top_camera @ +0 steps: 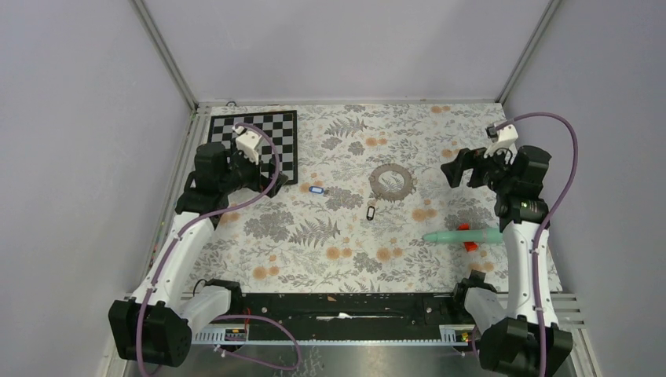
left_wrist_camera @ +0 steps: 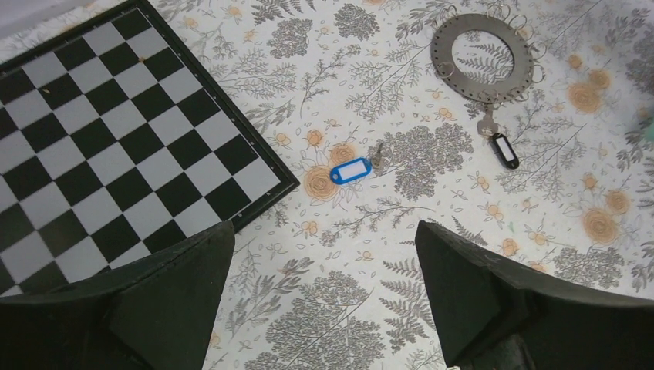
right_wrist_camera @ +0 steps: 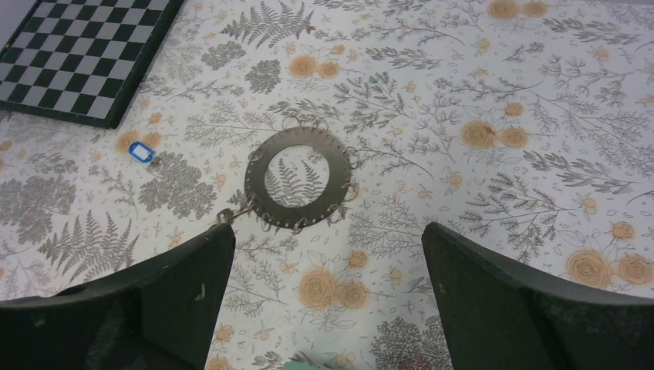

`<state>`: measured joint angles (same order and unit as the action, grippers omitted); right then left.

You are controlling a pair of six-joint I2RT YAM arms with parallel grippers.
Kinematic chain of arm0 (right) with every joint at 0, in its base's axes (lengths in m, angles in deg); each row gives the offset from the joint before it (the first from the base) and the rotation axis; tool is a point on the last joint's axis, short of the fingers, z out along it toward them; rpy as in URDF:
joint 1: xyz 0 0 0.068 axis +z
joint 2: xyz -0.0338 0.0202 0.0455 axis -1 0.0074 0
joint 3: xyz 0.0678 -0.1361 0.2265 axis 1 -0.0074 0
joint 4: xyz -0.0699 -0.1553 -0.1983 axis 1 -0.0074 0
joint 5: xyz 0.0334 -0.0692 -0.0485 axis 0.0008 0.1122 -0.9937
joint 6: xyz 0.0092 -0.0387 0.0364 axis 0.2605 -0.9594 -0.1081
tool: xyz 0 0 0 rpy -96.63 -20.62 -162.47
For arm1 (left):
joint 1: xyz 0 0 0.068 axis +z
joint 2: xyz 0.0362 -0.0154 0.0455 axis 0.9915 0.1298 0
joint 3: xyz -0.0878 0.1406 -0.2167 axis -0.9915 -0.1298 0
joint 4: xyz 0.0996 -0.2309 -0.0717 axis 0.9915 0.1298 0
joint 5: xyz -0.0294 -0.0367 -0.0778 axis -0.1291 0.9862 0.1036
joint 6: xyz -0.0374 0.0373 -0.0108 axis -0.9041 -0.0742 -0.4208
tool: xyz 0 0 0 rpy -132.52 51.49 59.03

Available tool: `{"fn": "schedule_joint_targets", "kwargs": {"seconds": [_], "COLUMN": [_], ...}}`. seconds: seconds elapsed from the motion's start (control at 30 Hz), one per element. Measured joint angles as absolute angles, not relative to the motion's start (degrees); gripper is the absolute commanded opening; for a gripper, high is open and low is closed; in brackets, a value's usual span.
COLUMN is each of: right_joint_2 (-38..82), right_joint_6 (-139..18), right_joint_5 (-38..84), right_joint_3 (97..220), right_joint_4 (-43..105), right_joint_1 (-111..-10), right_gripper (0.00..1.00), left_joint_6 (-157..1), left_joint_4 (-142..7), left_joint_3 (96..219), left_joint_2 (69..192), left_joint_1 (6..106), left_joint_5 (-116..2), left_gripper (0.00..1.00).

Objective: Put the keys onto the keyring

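The keyring is a flat dark-grey hoop with small wire loops round its rim, lying mid-table. It also shows in the left wrist view and the right wrist view. The black-tagged key lies just below it, its metal end touching the rim; I cannot tell whether it is hooked on. The blue-tagged key lies loose to the left, apart from the hoop. My left gripper is open and empty near the chessboard's corner. My right gripper is open and empty, right of the hoop.
A black-and-white chequered board lies at the back left. A long teal stick with a red piece lies at the front right. Grey walls close in the table on three sides.
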<state>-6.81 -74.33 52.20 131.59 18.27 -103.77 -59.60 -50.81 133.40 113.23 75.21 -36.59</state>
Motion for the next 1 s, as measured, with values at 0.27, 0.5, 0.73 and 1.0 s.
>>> {"fn": "schedule_joint_targets", "kwargs": {"seconds": [0.27,0.5,0.73,1.0], "right_joint_2": [5.56,23.24,40.31,49.40], "right_joint_6": [-76.08,-78.16,-82.60,-88.43], "right_joint_5": [42.74,36.99,36.05,36.18], "right_joint_3": [137.58,142.39,155.98,161.42], "right_joint_4": [19.25,19.49,14.68,6.97], "right_joint_1": [-93.65,-86.14,-85.15,-85.11], "right_gripper": [0.99,0.87,0.71,0.63], "left_joint_6": [-53.54,-51.64,-51.47,-52.30], "left_joint_4": [-47.88,-48.73,-50.50,-53.12], "left_joint_3": [135.28,135.23,136.20,136.30], "left_joint_2": [115.37,120.29,129.80,131.42], "left_joint_1": [73.18,71.76,69.81,67.04], "left_joint_5": [-38.69,-38.58,-37.93,-37.23], "left_gripper": [0.99,0.99,0.99,0.99]}}
